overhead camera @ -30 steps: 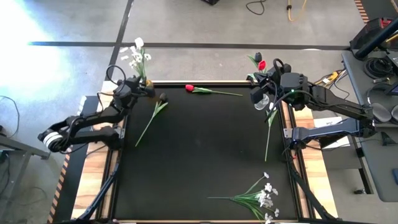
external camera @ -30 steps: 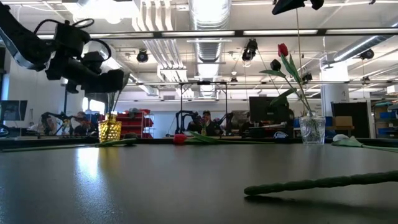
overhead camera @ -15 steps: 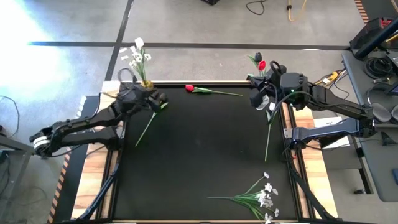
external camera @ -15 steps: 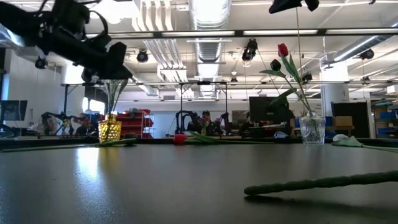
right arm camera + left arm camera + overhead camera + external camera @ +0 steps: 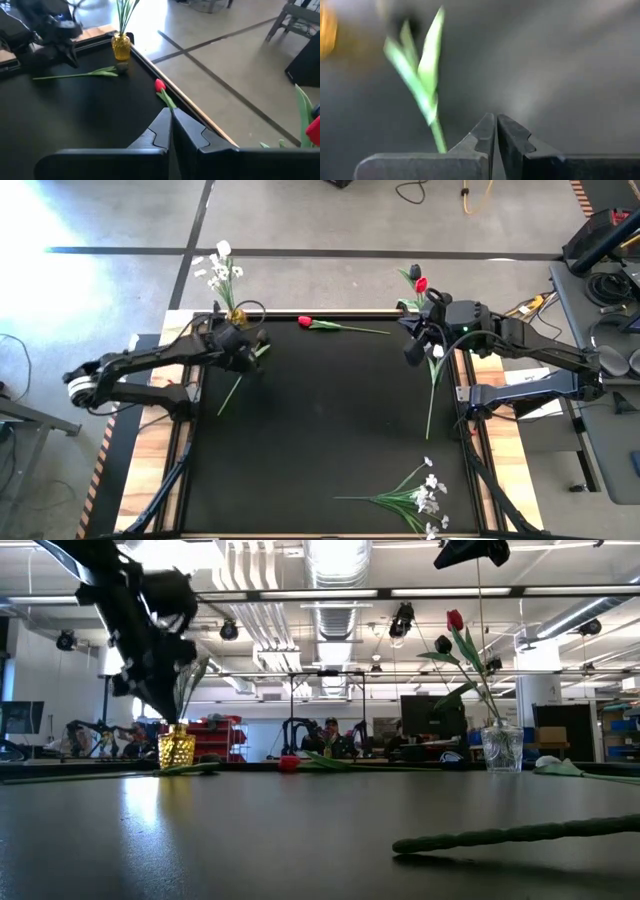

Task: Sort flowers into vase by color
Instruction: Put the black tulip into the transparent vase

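A dark-headed flower (image 5: 232, 385) lies flat on the black table near the far left corner; its leaves (image 5: 420, 75) show in the left wrist view. My left gripper (image 5: 248, 348) hangs just above its head end, shut on nothing and clear of the stem (image 5: 75, 75). Behind it a yellow vase (image 5: 177, 747) holds white flowers (image 5: 220, 270). At the far right a glass vase (image 5: 503, 748) holds a red tulip (image 5: 421, 283) and a dark one. My right gripper (image 5: 411, 352) hovers beside it, shut and empty. A red tulip (image 5: 306, 322) lies along the far edge.
A white-headed flower (image 5: 432, 395) lies along the right edge, with its head near the glass vase. A leafy spray of tiny white blossoms (image 5: 418, 496) lies at the near right corner. The middle of the black table (image 5: 330, 420) is bare.
My left gripper has swung from beside the yellow vase toward the dark-headed flower, tipped from level to pointing down, and shut on nothing. The flower has stayed flat on the table. My right gripper has edged slightly toward the near edge.
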Robot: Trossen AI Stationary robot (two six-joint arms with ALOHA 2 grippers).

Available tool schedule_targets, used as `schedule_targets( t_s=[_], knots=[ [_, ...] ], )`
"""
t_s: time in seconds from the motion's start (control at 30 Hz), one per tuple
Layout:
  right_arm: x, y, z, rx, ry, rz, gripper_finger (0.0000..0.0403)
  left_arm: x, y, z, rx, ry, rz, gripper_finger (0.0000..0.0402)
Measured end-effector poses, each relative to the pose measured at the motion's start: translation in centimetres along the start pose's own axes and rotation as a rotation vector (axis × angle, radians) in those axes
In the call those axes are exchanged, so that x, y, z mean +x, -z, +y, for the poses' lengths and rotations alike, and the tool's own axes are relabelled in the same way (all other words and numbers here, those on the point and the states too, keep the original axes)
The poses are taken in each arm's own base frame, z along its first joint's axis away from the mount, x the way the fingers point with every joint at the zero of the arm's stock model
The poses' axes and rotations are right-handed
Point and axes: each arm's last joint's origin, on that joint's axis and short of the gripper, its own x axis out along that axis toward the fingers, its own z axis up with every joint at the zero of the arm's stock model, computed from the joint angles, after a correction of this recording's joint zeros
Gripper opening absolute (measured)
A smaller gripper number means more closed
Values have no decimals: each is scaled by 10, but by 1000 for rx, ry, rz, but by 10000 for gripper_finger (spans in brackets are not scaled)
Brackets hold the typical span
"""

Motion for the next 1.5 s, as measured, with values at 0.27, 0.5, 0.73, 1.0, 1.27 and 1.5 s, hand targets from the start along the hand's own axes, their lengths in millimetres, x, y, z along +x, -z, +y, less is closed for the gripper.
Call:
schedule_targets(
  t_s=[0.27, 0.5, 0.73, 1.0, 1.27, 1.5],
  knots=[
    [0, 0, 1, 0, -25, 0, 9, 36, -1, 4, -87, -148, 105, 33],
    [0, 0, 1, 9, -25, -2, 9, 51, -19, 7, -128, -259, 129, 92],
    [0, 0, 1, 6, -25, -2, 9, 71, -27, 20, -175, -332, 256, 114],
    [0, 0, 1, 8, -24, -2, 9, 85, -30, 24, -151, -329, 312, 104],
    [1, -1, 1, 11, -10, -4, 9, 84, -31, 23, -102, -274, 314, 19],
    [1, -1, 0, 45, 10, -6, 9, 60, -37, 19, -75, -162, 210, 3]
  ],
)
